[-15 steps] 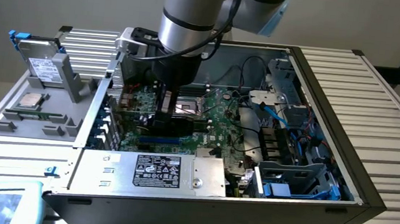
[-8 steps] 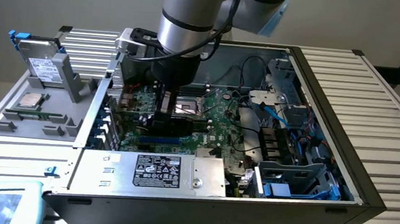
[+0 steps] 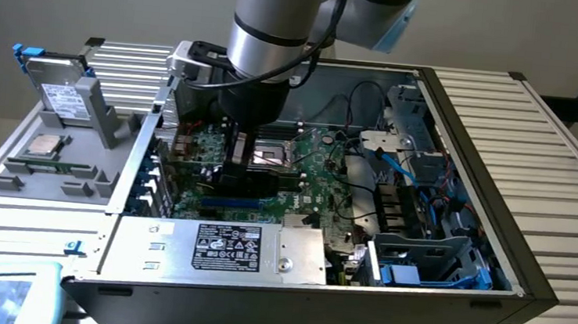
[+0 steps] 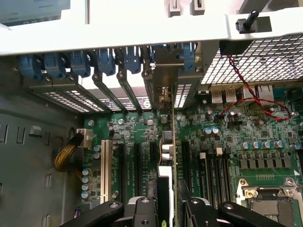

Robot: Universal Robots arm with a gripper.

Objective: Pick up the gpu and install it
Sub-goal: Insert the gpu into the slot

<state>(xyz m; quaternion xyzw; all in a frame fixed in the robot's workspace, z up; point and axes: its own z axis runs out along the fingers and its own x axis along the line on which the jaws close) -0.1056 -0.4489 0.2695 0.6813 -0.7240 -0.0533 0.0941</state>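
- Gripping the gpu [image 4: 170, 156] by its upper edge, the end effector [image 4: 170, 215] is holding its two black fingers [image 4: 142, 211] clamped on either face of the card, which is standing on edge between them.
- The gpu is sitting upright over the expansion slots of the motherboard [image 4: 236, 142], inside the open computer case [image 3: 286, 315] that is resting on the ribbed surface [image 3: 552, 154].
- Its metal bracket [image 4: 166, 80] is lining up with the row of rear slot openings, among the blue retaining clips [image 4: 57, 66]. I cannot tell whether its connector edge is seated in a slot.
- By its look, the card is behaving as a light, stiff, thin board. It is not sagging in the grip, but it is looking fragile, with small parts and capacitors standing proud of one face. Its flat faces are probably offering little friction.
- The upper edge, away from the connector and near the card's middle, is looking like the sound place to hold. A grip there is letting any push run straight down the board rather than twisting it.
- In the exterior view the arm [image 3: 269, 27] is reaching down from above into the case, its wrist pointing nearly straight down. The end effector is hanging low over the part of the motherboard toward the exterior view's left, close to the case's rear wall.
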